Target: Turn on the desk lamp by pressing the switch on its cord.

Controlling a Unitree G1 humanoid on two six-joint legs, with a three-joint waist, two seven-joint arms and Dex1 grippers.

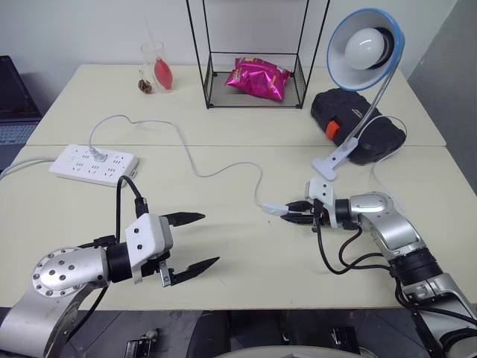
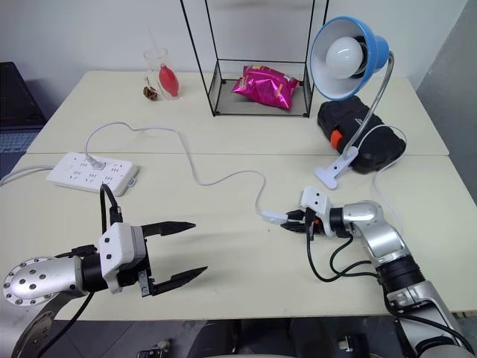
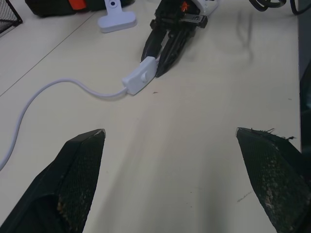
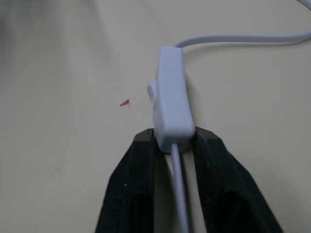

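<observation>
The desk lamp [image 1: 365, 46] stands clipped at the back right, its blue-rimmed shade and white bulb facing me. Its thin white cord [image 1: 223, 170] curves across the table to the switch [image 1: 276, 209], a small white box lying in the middle right. My right gripper [image 1: 298, 212] is shut on the end of the switch [image 4: 170, 97], one black finger on each side and the cable running out between them. My left gripper [image 1: 192, 242] hovers open over the front left of the table, well apart from the switch [image 3: 141, 76].
A white power strip [image 1: 93, 164] lies at the left with the cord plugged in. At the back stand a wire rack [image 1: 209, 74] holding a pink snack bag [image 1: 257, 78], a glass [image 1: 156, 67] and a black case [image 1: 358, 123].
</observation>
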